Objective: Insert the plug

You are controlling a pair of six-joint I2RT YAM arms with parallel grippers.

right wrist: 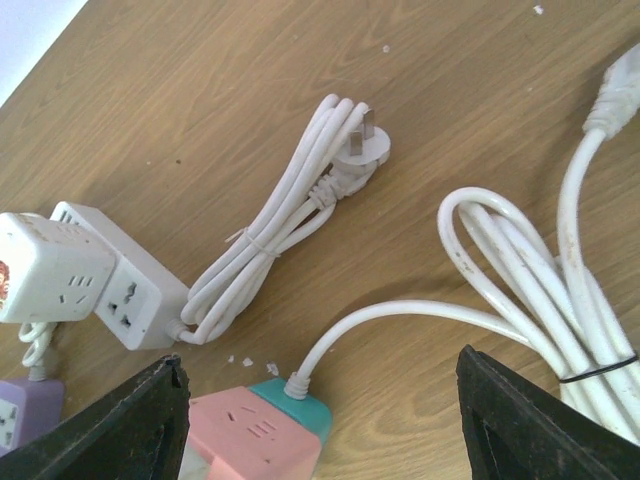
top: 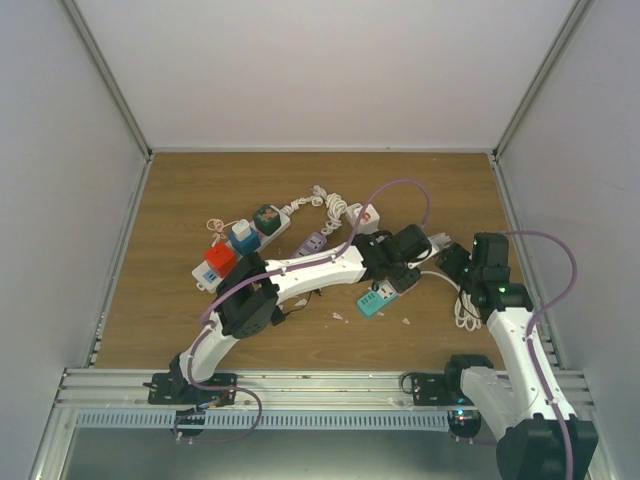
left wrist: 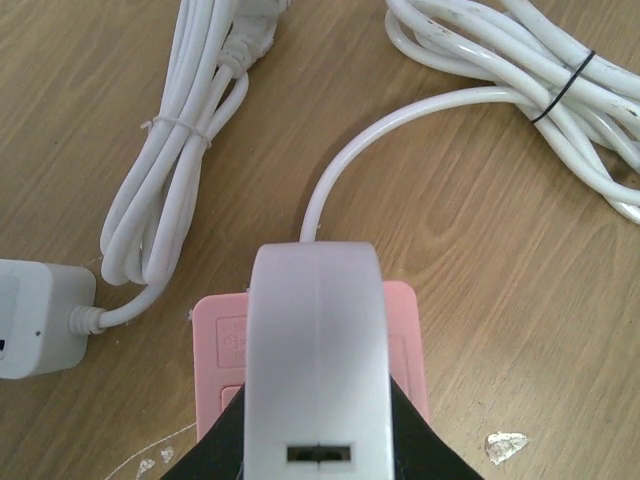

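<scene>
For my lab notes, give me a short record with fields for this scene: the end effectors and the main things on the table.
Left end effector: shut, over the pink-and-teal plastic power strip
Right end effector: open, empty
Loose plug: white, on bundled white cord, lying unplugged on the wooden table
White rectangular power strip: white cube adaptor on it

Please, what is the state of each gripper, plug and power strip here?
Left gripper, shut, holding a white plastic object.
Right gripper, open, empty.
Pink-and-teal plastic power strip, lying flat, visible sockets free.
White plug on the tied white cable, unplugged, on the wooden table.
White plastic power strip, carries a white cube adapter.
</scene>
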